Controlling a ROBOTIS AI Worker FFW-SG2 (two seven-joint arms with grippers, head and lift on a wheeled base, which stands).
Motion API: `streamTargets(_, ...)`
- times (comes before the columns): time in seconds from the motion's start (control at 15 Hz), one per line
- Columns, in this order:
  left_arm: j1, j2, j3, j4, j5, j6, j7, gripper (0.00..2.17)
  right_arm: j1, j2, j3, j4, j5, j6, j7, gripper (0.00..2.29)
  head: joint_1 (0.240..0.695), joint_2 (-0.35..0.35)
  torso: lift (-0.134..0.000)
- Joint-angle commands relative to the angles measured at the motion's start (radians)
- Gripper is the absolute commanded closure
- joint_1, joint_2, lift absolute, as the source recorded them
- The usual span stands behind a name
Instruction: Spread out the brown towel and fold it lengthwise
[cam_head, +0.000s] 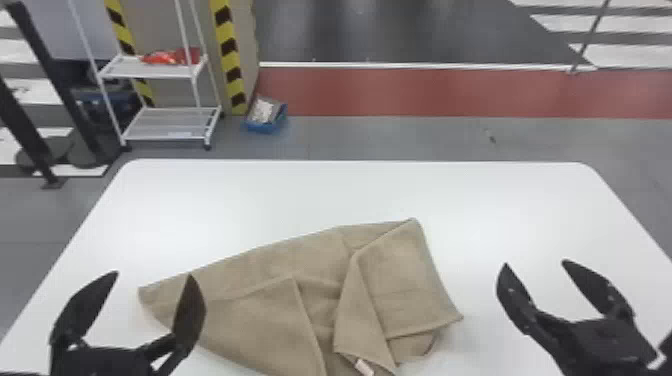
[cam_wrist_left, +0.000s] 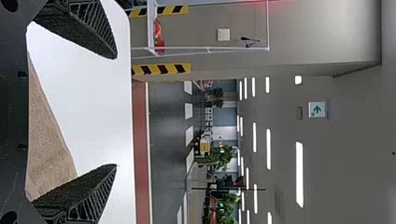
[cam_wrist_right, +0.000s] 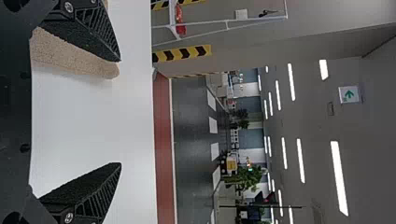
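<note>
Two things mattered in opening out the crumpled brown terry towel (cam_head: 320, 265): finding its true corners and lifting the cloth one layer at a time. It lay bunched on the white, round-cornered table (cam_head: 210, 200), at the near middle, one point reaching left and another to the far right, with a narrow flap (cam_head: 357, 310) doubled over its right half and a small pale label (cam_head: 364, 367) at the near edge. Spreading seemed the step in hand, with the lengthwise fold to follow. That flap probably wanted undoing first, pinched shallowly at its edge; a deep bite could have caught the layer below and dragged the whole bundle. After that, an even pull on two corners, low over the table, would likely have flattened it best.

The black two-fingered left gripper (cam_head: 153, 274) stood wide open near the towel's left point, nothing between its fingers; whether one brushed the cloth could not be told. The matching black right gripper (cam_head: 535, 263) was also spread wide, empty, to the right of the towel and apart from it.
</note>
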Motion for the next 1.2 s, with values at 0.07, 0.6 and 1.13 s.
streamTargets(0.07, -0.003, -0.003, -0.001, 0.001, -0.005, 0.009, 0.0, 0.05, -0.004, 0.0, 0.002, 0.002, 0.001, 0.003, 0.0, 0.09, 0.695, -0.007, -0.124)
streamTargets(0.6, -0.012, -0.003, -0.001, 0.014, -0.008, 0.025, 0.0, 0.05, -0.017, 0.0, 0.0, 0.018, 0.004, 0.015, 0.0, 0.09, 0.695, -0.007, -0.124)
streamTargets(1.13, -0.014, -0.003, 0.001, 0.02, -0.007, 0.025, 0.0, 0.05, -0.054, -0.04, 0.02, 0.009, 0.225, 0.034, 0.133, 0.08, 0.695, 0.001, -0.124)
